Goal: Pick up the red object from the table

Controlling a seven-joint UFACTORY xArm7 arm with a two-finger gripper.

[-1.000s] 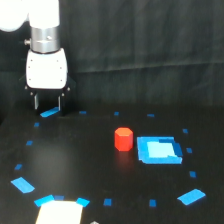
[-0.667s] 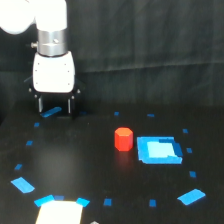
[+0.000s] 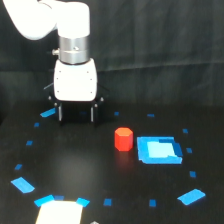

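Dark wrinkled backdrop curtain point(image 3: 160, 45) behind, pale rectangular sheet point(image 3: 59, 214) at the bottom edge, blue-cornered, partly cut off by the frame

We see the red object point(image 3: 123, 139) standing upright on the black table point(image 3: 75, 170), just beside the blue square patch point(image 3: 158, 149) at its three o'clock. Our gripper point(image 3: 76, 113) hangs at the object's ten o'clock, apart from it, its two dark fingers point(image 3: 60, 112) pointing down with a gap between them and nothing held. Small blue tape marks point(image 3: 22, 185) ring the scene, and a pale sheet point(image 3: 59, 212) sits at the six o'clock edge.
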